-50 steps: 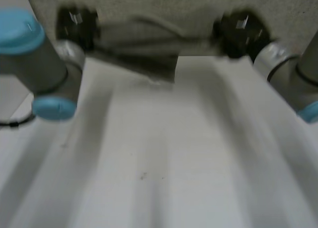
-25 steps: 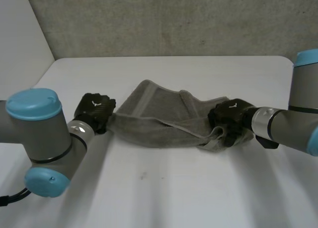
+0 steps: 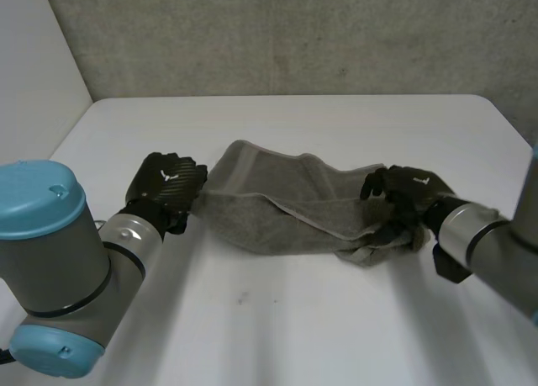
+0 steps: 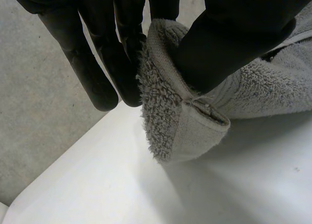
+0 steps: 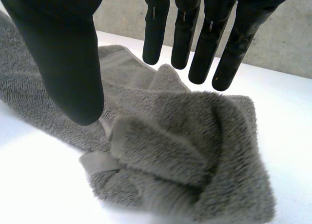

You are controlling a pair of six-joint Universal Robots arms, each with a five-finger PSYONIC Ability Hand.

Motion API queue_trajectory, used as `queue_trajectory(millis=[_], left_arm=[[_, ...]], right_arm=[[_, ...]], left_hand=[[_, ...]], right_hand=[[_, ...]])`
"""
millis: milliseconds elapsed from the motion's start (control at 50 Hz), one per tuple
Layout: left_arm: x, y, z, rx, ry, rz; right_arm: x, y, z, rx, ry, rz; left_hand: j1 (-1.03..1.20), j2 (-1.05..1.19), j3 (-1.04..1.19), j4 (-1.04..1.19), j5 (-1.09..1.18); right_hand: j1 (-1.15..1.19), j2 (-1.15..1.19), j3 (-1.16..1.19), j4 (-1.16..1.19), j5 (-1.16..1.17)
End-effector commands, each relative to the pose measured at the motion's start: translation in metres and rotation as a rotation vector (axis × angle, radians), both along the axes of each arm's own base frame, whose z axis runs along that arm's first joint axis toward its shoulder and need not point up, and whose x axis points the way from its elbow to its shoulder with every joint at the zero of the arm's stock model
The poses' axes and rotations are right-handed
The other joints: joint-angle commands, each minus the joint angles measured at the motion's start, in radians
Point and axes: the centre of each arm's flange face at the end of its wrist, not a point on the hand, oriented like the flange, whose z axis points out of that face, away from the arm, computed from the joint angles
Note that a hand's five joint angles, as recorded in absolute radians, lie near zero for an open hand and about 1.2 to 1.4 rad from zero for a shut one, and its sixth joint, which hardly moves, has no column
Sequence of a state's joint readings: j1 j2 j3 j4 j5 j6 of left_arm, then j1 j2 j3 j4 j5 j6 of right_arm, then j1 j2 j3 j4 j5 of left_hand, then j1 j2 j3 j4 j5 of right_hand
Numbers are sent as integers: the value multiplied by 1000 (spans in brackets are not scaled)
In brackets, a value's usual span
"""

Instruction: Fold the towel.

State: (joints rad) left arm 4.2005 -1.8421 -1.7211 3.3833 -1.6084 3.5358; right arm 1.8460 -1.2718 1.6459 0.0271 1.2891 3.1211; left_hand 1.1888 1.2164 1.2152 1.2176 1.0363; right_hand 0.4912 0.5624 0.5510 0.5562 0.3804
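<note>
A white table [image 3: 336,319] is seen with a smooth, matt top and rounded far corners. Behind the table's far edge a grey, speckled wall [image 3: 294,33] of a concrete-like finish is set, running the table's full width. Beyond the table's left edge a paler, plain surface [image 3: 34,66] is met by that wall. A small dark mark [image 3: 242,298] is found on the table's near part. The tabletop is lit evenly and softly.

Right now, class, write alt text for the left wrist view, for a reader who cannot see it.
The left robot hand pinches a hemmed corner of the grey towel between thumb and fingers, over the white table.
</note>
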Motion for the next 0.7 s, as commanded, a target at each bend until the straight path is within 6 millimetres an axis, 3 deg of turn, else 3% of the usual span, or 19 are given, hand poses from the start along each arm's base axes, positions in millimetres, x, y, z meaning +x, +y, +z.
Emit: queue_trajectory(millis=[20, 120, 220, 400, 440, 460, 540, 640, 700], left_arm=[[0, 1, 1, -3, 2, -1], [0, 1, 1, -2, 1, 0], [0, 1, 1, -2, 1, 2], [1, 2, -2, 8, -4, 0], [2, 1, -3, 8, -4, 3], [2, 1, -3, 8, -4, 3], [3, 0, -2, 6, -4, 8], [3, -1, -1, 2, -3, 9], [5, -2, 11, -30, 13, 23]], right_arm=[[22, 13, -22, -47, 50, -36], [23, 4, -44, -63, 122, -61], [26, -3, -53, -95, 164, -45], [25, -16, -56, -214, 210, -82], [21, -19, -55, -238, 258, -97], [21, -19, -55, -238, 258, -97], [19, -19, -42, -274, 263, -107], [9, -28, -19, -321, 240, -142], [2, -33, -2, -337, 241, -132]], left_hand=[[207, 180, 181, 179, 185], [207, 180, 181, 179, 185], [207, 180, 181, 179, 185], [207, 180, 181, 179, 185], [207, 180, 181, 179, 185], [207, 180, 181, 179, 185], [207, 180, 181, 179, 185], [207, 180, 181, 179, 185], [207, 180, 181, 179, 185]], right_hand=[[122, 51, 62, 57, 59], [166, 95, 106, 101, 103], [222, 151, 162, 157, 158], [366, 295, 306, 301, 302], [585, 513, 525, 520, 521], [586, 515, 526, 521, 522], [904, 833, 844, 839, 840], [905, 834, 845, 840, 841], [905, 834, 845, 840, 841]])
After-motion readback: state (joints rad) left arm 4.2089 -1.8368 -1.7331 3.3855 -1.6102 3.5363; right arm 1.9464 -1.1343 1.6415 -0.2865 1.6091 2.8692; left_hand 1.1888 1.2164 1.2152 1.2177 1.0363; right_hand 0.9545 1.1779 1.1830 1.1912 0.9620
